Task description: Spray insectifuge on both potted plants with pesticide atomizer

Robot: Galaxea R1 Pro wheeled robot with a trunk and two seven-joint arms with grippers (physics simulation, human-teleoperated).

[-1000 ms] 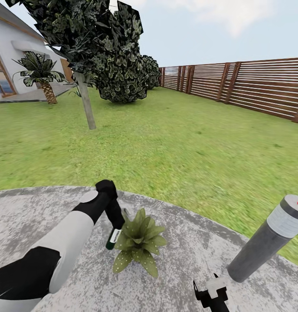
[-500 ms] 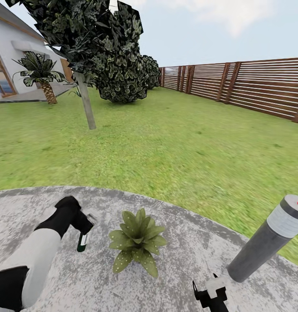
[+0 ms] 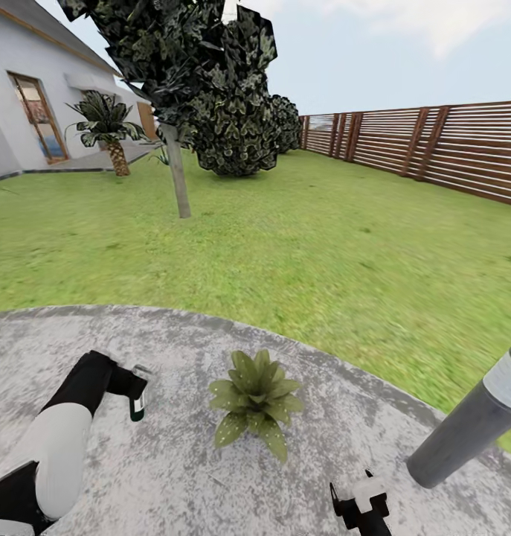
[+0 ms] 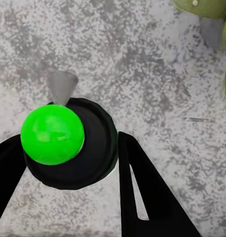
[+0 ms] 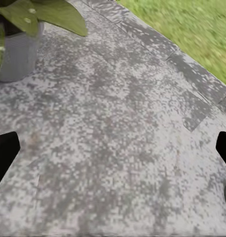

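The pesticide atomizer (image 3: 138, 400), a slim dark green bottle with a white label, hangs over the grey stone patio (image 3: 173, 476) with my left gripper (image 3: 134, 388) shut on it. It is a short way left of a potted plant (image 3: 256, 394) with speckled green leaves. In the left wrist view the atomizer (image 4: 68, 148) shows from above with a bright green top and a pale nozzle, held between the black fingers (image 4: 142, 192). My right gripper (image 3: 361, 497) is low at the front, open and empty. The right wrist view shows the plant's grey pot (image 5: 14, 57) ahead of that open gripper (image 5: 113, 148).
A grey bollard lamp (image 3: 471, 428) leans at the patio's right edge. Lawn (image 3: 300, 246) stretches beyond to a thin tree trunk (image 3: 178, 182), dark bushes, a palm (image 3: 110, 134) by the house, and a brown slatted fence (image 3: 441, 145).
My left arm has carried the atomizer leftward, from right beside the plant's leaves to a spot clear of them. The head view has since turned left, shifting the whole scene right.
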